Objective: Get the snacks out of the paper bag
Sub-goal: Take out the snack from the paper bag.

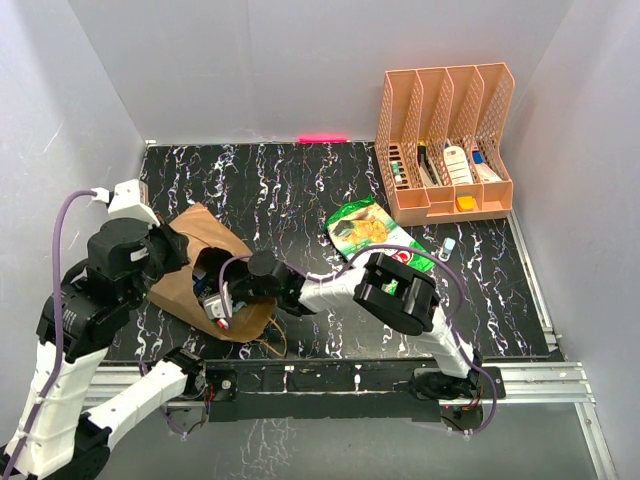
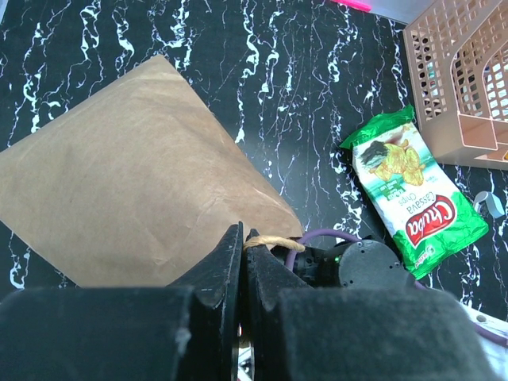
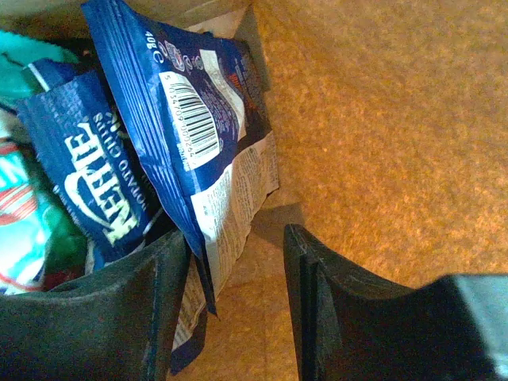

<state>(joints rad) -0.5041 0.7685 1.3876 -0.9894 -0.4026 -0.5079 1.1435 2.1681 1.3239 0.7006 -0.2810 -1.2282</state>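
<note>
In the top view, bright, even light falls from above. The white walls bounce it, so shadows on the black marbled table are soft and short. The mouth of the paper bag is dark.

In the left wrist view, the table and the large green packet are sharp, and the packet's gloss shows small white highlights. The left gripper fills the bottom as a black, out-of-focus mass.

The right wrist view, inside the bag, is dim, grainy and orange-tinted. The dark blue packet carries pale glare streaks, and the right gripper is soft-edged and nearly black.
</note>
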